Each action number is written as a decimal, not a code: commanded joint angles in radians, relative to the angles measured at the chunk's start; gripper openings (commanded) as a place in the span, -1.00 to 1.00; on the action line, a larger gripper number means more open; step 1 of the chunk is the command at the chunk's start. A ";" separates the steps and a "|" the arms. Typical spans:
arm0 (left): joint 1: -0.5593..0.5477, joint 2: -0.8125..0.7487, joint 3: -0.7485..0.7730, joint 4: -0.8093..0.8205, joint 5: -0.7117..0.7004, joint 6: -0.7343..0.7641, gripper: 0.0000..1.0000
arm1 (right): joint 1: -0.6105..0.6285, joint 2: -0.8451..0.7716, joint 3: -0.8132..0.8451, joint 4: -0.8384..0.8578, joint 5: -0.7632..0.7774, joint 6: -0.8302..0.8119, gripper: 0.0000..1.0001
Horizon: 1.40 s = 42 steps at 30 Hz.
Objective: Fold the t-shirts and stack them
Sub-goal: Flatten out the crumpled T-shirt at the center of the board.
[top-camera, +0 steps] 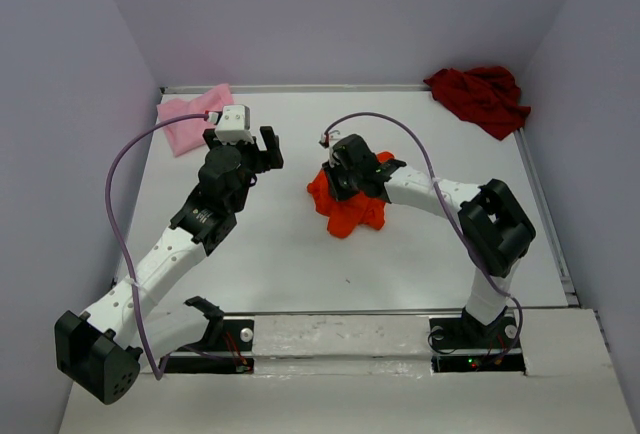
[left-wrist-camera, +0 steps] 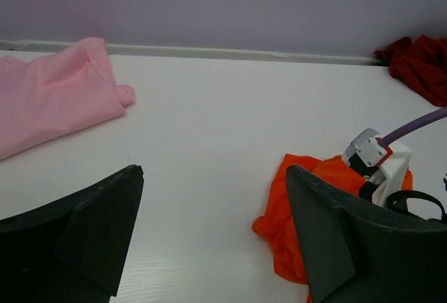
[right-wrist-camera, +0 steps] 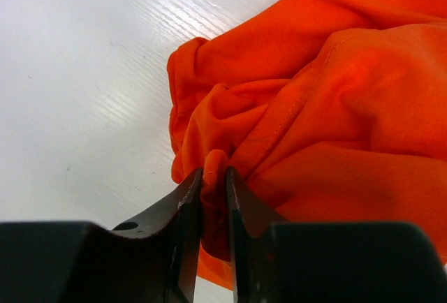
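Bright, diffuse light from above, faint soft shadows on the white table (top-camera: 290, 254), mild sheen at 10 o'clock in the right wrist view, jaws at 6 o'clock slightly soft, orange t-shirt (right-wrist-camera: 335, 107) sharp.

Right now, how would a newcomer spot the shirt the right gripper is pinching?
On the white table, look at the middle. The orange shirt lies there crumpled, a fold pinched in the right gripper. It alone is bright orange: the pink shirt is far left, the dark red shirt far right.
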 commanded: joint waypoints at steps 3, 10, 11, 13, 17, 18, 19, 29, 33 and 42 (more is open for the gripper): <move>-0.007 -0.015 0.022 0.033 -0.006 0.004 0.86 | 0.003 -0.032 -0.001 0.028 0.025 -0.013 -0.90; -0.007 -0.013 0.022 0.033 -0.006 0.004 0.85 | 0.003 -0.103 0.000 0.019 0.070 -0.019 -1.00; -0.007 -0.013 0.020 0.034 -0.006 0.004 0.86 | 0.003 -0.125 0.010 0.002 0.080 -0.020 -1.00; -0.007 -0.011 0.022 0.034 -0.006 0.004 0.86 | 0.003 -0.235 0.042 -0.050 0.106 -0.028 -1.00; -0.007 -0.011 0.019 0.038 -0.003 0.001 0.86 | 0.003 -0.353 0.120 -0.098 0.107 -0.023 -1.00; -0.007 -0.014 0.015 0.042 -0.003 -0.002 0.85 | 0.003 -0.405 0.135 -0.105 0.101 -0.025 -1.00; -0.007 -0.015 0.014 0.044 -0.001 -0.003 0.85 | 0.003 -0.429 0.154 -0.119 0.094 -0.025 -1.00; -0.008 -0.048 -0.023 0.099 0.027 -0.015 0.86 | 0.003 -0.483 0.445 -0.167 0.039 -0.105 -1.00; -0.008 -0.048 -0.028 0.105 0.030 -0.012 0.86 | 0.003 -0.426 0.623 -0.179 -0.004 -0.122 -1.00; -0.019 -0.038 -0.046 0.134 0.077 -0.031 0.86 | 0.003 -0.286 1.057 -0.228 0.114 -0.212 -1.00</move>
